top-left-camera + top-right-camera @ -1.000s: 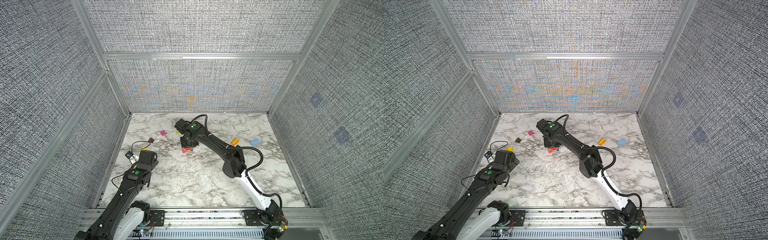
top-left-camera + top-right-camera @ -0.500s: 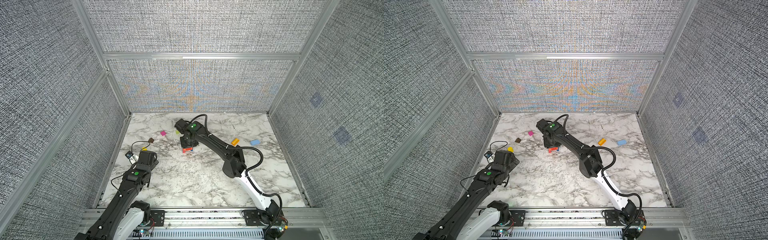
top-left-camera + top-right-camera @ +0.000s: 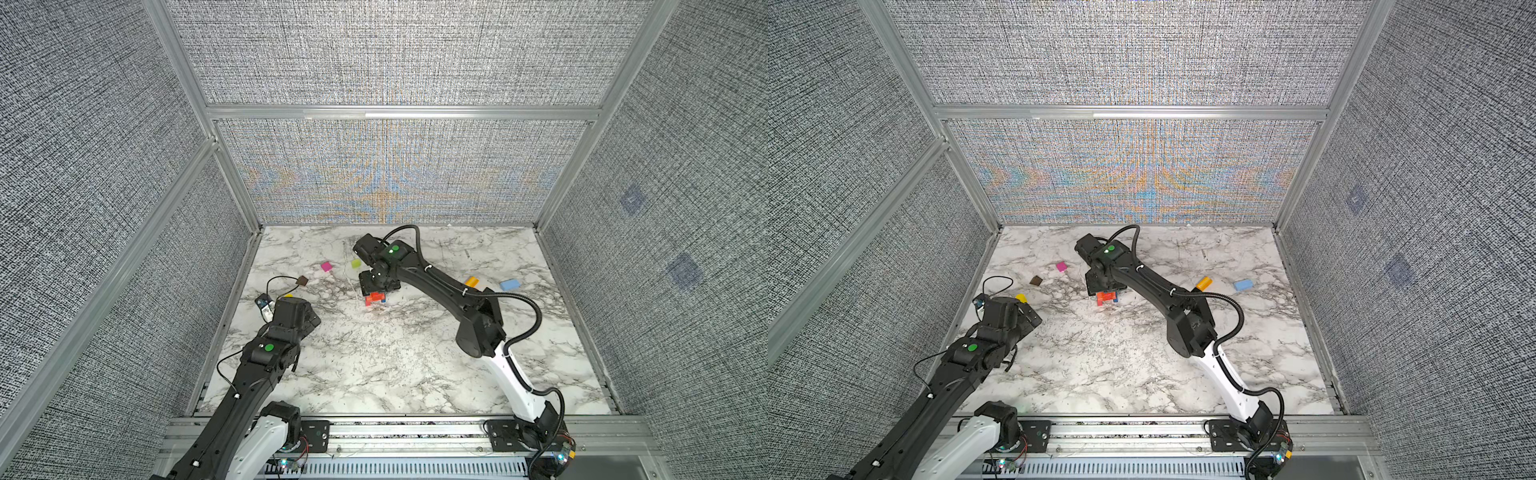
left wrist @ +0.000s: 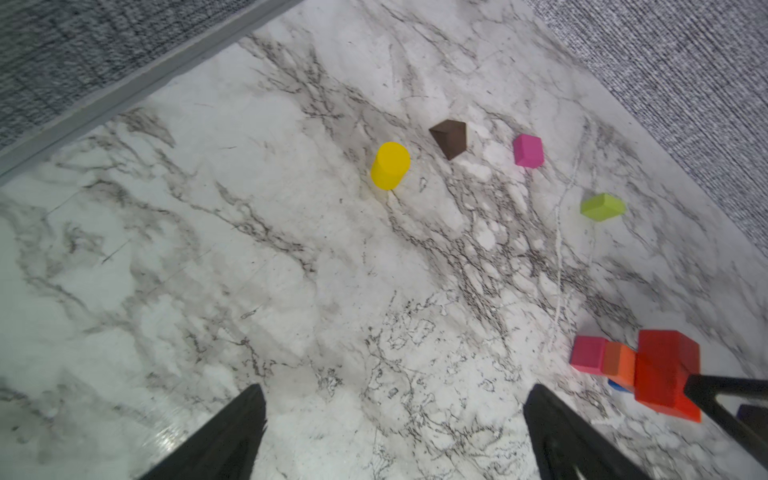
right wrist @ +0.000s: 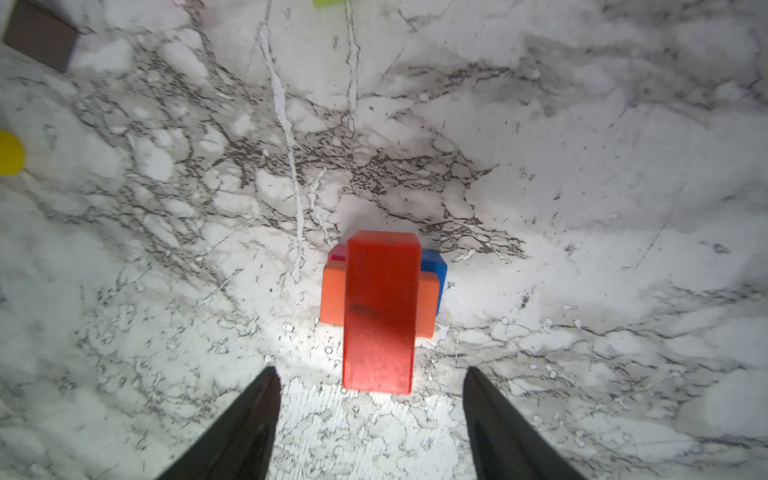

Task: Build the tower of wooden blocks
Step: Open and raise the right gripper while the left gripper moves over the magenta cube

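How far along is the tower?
Done: red brick sits across the orange block, on a pink block and blue block. In hand: nothing; right gripper open over the red brick, left gripper open, empty. Left: yellow cylinder, brown block, magenta cube, lime block, orange cylinder, light blue block lie loose.

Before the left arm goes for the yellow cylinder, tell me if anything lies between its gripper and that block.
Nothing visible does. In the left wrist view only bare tabletop lies between the open left gripper and the yellow cylinder. The brown block sits beyond it, apart.
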{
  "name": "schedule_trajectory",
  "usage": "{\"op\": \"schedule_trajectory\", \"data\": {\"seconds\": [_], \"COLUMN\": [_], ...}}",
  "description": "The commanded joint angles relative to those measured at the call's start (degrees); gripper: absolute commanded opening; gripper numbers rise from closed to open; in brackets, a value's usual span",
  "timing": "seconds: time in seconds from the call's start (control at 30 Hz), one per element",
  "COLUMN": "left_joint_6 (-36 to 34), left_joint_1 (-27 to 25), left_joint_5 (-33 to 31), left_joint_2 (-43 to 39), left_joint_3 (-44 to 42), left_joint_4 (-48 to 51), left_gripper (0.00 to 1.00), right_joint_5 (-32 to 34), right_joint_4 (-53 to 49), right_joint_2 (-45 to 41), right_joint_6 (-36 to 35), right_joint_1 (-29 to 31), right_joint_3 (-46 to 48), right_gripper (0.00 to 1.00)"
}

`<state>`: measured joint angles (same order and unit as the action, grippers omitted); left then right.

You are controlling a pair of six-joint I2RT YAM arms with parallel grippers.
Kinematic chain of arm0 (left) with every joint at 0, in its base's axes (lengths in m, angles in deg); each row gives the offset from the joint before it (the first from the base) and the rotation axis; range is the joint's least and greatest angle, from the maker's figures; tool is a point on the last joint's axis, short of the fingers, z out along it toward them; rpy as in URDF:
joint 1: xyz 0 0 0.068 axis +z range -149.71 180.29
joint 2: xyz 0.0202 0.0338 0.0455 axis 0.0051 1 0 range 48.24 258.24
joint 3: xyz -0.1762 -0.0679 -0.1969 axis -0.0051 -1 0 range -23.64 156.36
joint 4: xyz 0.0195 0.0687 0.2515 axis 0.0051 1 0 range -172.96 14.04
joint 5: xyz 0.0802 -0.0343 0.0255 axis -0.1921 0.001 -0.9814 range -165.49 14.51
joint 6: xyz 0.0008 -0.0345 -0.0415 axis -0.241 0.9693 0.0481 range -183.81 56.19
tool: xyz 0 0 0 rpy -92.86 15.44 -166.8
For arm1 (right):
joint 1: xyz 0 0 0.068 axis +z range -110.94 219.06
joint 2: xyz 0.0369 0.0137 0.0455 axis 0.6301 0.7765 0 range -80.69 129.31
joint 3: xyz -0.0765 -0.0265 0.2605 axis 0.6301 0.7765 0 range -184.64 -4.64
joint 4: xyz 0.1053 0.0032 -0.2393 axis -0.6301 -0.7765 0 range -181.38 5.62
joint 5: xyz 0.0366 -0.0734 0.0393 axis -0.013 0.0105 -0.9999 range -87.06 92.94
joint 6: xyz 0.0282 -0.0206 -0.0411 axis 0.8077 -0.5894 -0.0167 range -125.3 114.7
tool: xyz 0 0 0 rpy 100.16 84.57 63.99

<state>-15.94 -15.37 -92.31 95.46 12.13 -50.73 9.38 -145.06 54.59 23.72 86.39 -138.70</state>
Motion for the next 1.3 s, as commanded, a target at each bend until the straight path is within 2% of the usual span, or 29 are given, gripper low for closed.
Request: {"op": "schedule_trajectory", "data": {"seconds": [0.0,0.13,0.3,0.47,0.57,0.73,0.87,1.0,1.13,1.27], "left_joint_6": [-7.08,-11.09,-16.06,-17.34,-17.82,-18.2,-18.9,-19.04,-19.59,-20.32], "left_joint_1": [0.02,0.02,0.02,0.1,0.54,0.97,2.06,3.82,4.93,6.28], "left_joint_5": [7.25,8.2,9.15,7.74,8.93,6.84,6.72,9.52,9.5,9.22], "left_joint_2": [0.67,7.23,16.64,27.23,35.15,50.07,59.93,66.94,74.7,79.09], "left_joint_3": [1.24,8.18,17.71,28.0,34.83,49.09,58.71,65.5,72.06,74.94], "left_joint_4": [-4.46,-0.04,4.62,8.87,11.18,19.41,23.01,23.43,25.28,25.25], "left_gripper": [0.99,0.99,0.99,0.91,0.88,0.86,0.82,0.78,0.76,0.75], "right_joint_5": [-0.68,-1.51,-7.22,-10.68,-12.95,-14.08,-12.58,-12.73,-12.06,-12.77], "right_joint_4": [8.86,18.82,31.59,40.75,45.05,52.09,57.29,63.03,64.87,68.73], "right_joint_2": [-6.08,-16.07,-27.82,-37.37,-41.01,-45.53,-48.1,-48.04,-45.64,-43.05], "right_joint_6": [-3.83,-7.21,-8.96,-10.5,-10.65,-9.78,-9.22,-7.66,-7.31,-6.72], "right_joint_1": [-0.24,-1.43,-5.39,-10.03,-12.64,-15.7,-16.98,-18.38,-19.05,-20.24], "right_joint_3": [6.72,18.67,34.71,48.72,55.62,65.11,70.83,73.74,74.21,75.94], "right_gripper": [0.77,0.8,0.8,0.8,0.8,0.8,0.8,0.77,0.77,0.76]}}
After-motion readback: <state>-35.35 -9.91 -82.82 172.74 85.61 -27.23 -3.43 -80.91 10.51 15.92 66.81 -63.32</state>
